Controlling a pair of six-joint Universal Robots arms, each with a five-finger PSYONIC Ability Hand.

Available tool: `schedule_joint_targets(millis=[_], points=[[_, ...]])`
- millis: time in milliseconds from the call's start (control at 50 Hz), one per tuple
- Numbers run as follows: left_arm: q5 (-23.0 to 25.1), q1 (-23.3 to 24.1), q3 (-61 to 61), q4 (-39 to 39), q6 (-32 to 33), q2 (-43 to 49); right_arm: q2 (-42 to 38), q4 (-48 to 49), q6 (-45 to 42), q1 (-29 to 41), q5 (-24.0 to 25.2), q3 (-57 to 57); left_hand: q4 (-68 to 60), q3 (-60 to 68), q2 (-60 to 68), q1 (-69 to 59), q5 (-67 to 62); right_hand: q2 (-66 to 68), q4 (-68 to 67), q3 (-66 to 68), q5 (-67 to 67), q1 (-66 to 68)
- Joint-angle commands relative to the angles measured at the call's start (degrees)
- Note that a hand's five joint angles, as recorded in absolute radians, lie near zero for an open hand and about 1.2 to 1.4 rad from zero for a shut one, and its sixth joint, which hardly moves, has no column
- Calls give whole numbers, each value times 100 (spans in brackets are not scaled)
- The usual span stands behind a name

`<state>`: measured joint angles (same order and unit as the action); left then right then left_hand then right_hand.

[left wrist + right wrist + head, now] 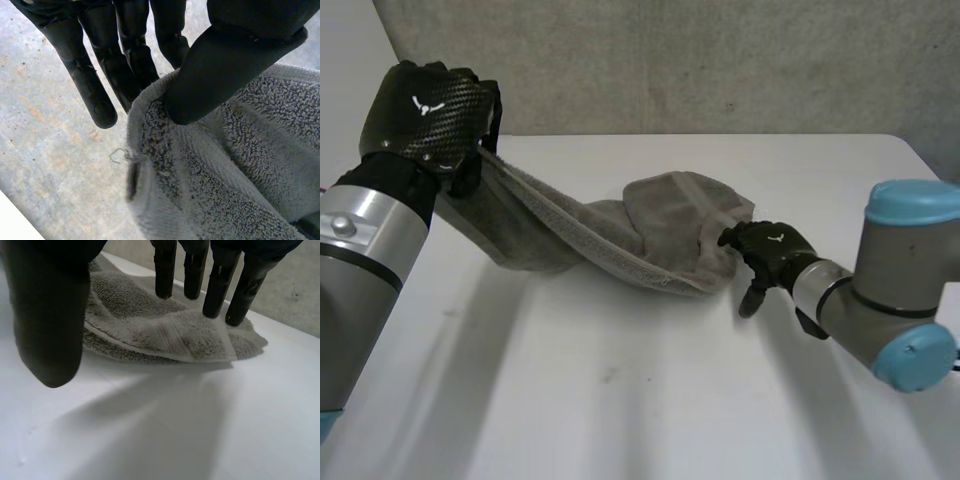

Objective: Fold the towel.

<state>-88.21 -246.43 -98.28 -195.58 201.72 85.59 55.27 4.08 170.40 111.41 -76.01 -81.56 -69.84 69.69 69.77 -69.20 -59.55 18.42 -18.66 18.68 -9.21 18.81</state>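
Observation:
A grey towel (650, 240) stretches from my raised left hand (430, 110) down to a bunched heap on the white table (620, 400). In the left wrist view the thumb (225, 70) pinches the towel's hemmed edge (150, 165) against the fingers, near a corner. My right hand (775, 250) sits low at the heap's right end. In the right wrist view its fingers (217, 290) are straight and spread from the thumb, hovering just over a folded corner of the towel (165, 335) that lies flat on the table, with nothing gripped.
A grey textured wall (720, 60) runs behind the table's far edge. Bare white tabletop spreads in front of the towel and between the two arms.

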Motion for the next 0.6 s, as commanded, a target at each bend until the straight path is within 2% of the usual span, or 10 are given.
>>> schedule_joint_targets(millis=[20, 80, 340, 520, 540, 580, 600], points=[[-21, 7, 134, 3, -159, 1, -516, 760, 11, 267, -132, 298, -1016, 1031, 1023, -1080, -1045, 879, -855, 853, -801, 841], [-21, -2, 160, 11, -185, 1, -736, 910, -6, 338, -203, 465, -1016, 1031, 1023, -1080, -1045, 1402, -1377, 1375, -1323, 1363], [-30, -72, 222, 3, -255, 19, -1449, 928, -515, 461, -238, 1203, -1016, 1031, 1023, -1080, -1045, 1387, -1363, 1361, -1308, 1348], [-30, -90, 248, 3, -361, 28, -1546, 928, -683, 461, -239, 1397, -1016, 1031, 1023, -1080, -1045, 1438, -1413, 1411, -1359, 1399], [-30, -98, 248, 3, -361, 36, -1537, 928, -683, 461, -239, 1406, -1016, 1031, 1023, -1080, -1045, 2137, -2112, 2110, -2058, 2098], [-30, -98, 248, 3, -361, 45, -1511, 928, -674, 461, -230, 1458, -1016, 1031, 1023, -1080, -1045, 4637, -4612, 4610, -4558, 4598], [-30, -98, 248, 3, -361, 45, -1511, 928, -674, 461, -230, 1459, -1016, 1031, 1023, -1080, -1045, 4650, -4626, 4624, -4571, 4611]])
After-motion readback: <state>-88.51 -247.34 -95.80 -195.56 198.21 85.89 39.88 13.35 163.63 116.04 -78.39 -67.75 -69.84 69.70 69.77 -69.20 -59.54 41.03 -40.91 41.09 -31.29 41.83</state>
